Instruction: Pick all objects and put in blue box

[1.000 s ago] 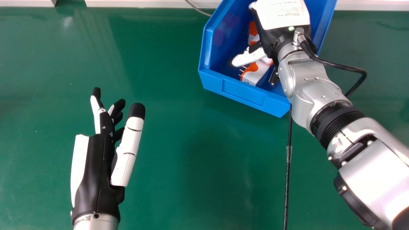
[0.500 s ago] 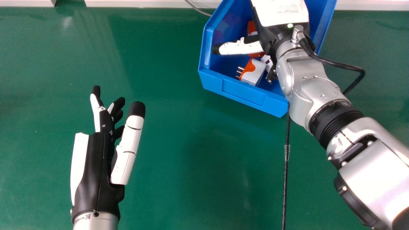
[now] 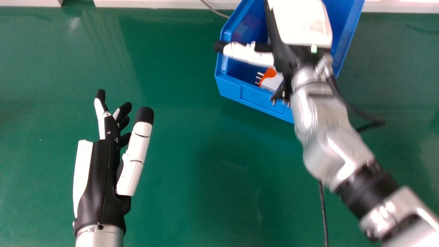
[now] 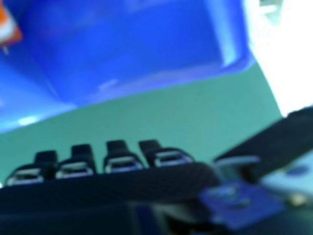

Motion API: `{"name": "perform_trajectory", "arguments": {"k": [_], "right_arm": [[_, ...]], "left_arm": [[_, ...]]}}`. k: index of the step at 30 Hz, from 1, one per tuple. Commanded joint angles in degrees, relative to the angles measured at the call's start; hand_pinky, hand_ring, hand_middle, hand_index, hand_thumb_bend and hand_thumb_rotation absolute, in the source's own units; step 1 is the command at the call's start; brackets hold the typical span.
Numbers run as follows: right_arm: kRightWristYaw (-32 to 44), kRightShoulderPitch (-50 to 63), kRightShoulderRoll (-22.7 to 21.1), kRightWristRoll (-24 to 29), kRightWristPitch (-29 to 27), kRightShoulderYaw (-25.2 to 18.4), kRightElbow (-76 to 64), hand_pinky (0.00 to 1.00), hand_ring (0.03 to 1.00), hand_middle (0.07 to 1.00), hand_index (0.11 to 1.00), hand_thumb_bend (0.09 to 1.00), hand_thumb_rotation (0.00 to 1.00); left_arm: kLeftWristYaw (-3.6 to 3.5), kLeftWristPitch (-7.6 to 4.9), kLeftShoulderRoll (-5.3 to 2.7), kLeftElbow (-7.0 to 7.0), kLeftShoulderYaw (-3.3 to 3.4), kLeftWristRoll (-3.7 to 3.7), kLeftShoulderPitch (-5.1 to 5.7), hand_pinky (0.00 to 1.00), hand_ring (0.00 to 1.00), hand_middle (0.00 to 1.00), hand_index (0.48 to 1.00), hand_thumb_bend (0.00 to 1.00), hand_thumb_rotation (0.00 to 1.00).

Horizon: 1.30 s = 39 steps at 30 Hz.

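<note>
Beyond the green table (image 3: 205, 171) a pale ledge (image 3: 147, 3) is running — near the far edge, the blue box (image 3: 253, 99) is holding an orange-and-white plug (image 3: 271, 81), right hand (image 3: 300, 25) hanging wide above, left hand (image 3: 99, 181) hovering wide.

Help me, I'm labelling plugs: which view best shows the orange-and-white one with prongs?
The head view: the plug lies in the blue box, prongs in plain sight, near the right hand. The right hand view shows an orange-and-white piece cut off at its edge; whether it's this plug, I can't tell.
</note>
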Motion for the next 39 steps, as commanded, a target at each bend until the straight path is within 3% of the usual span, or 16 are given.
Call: {"name": "perform_trajectory", "arguments": {"k": [1, 4, 8, 14, 17, 20, 27, 31, 39], "right_arm": [[1.7, 7.9, -1.4, -2.6, 1.2, -0.6, -15.6, 1.0, 1.0, 1.0, 1.0, 0.553, 0.92], [2.3, 14.5, -1.7, -2.4, -0.1, -0.7, -22.8, 1.0, 1.0, 1.0, 1.0, 0.54, 0.9], [3.7, 24.6, -2.5, -1.0, -2.9, -0.8, -32.5, 1.0, 1.0, 1.0, 1.0, 0.511, 0.86], [6.6, 38.0, -1.9, 5.2, -8.1, -2.6, -41.8, 1.0, 1.0, 1.0, 1.0, 0.497, 0.87], [7.6, 42.8, -2.1, 10.1, -11.9, -4.2, -43.9, 1.0, 1.0, 1.0, 1.0, 0.491, 0.88], [9.7, 47.4, -2.8, 15.6, -15.5, -6.3, -45.8, 1.0, 1.0, 1.0, 1.0, 0.466, 0.94], [10.3, 51.3, -3.4, 21.5, -23.6, -9.4, -42.8, 1.0, 1.0, 1.0, 1.0, 0.448, 0.99], [9.3, 52.5, -3.3, 24.8, -30.6, -11.9, -38.5, 1.0, 1.0, 1.0, 1.0, 0.463, 1.0], [6.0, 52.4, -0.2, 29.8, -40.1, -17.6, -28.5, 0.96, 1.0, 1.0, 1.0, 0.49, 1.0]], "left_arm": [[-0.45, -0.34, 0.52, -0.78, 0.83, -0.56, -0.88, 0.89, 0.94, 0.94, 0.938, 0.65, 1.0], [-0.77, -0.43, 0.86, 0.06, 1.68, -1.02, -1.84, 0.89, 0.94, 0.94, 0.94, 0.65, 1.0], [-1.02, -1.05, 1.62, 2.26, 3.26, -2.17, -3.59, 0.89, 0.94, 0.94, 0.94, 0.64, 1.0], [-1.41, -2.37, 2.49, 5.57, 5.35, -3.66, -5.89, 0.89, 0.94, 0.94, 0.939, 0.63, 1.0], [-1.45, -4.05, 3.28, 8.49, 6.46, -4.59, -7.13, 0.9, 0.95, 0.94, 0.939, 0.63, 1.0], [-1.55, -6.55, 4.2, 11.97, 7.71, -5.45, -8.34, 0.9, 0.95, 0.94, 0.938, 0.62, 1.0], [-1.6, -11.18, 5.69, 19.03, 10.12, -7.56, -11.11, 0.9, 0.95, 0.94, 0.938, 0.59, 0.99], [-1.63, -13.12, 5.94, 21.53, 10.92, -8.4, -12.14, 0.89, 0.95, 0.94, 0.938, 0.58, 0.99], [-1.77, -15.31, 6.36, 25.29, 12.64, -10.43, -13.56, 0.89, 0.95, 0.94, 0.935, 0.57, 0.98]]}}
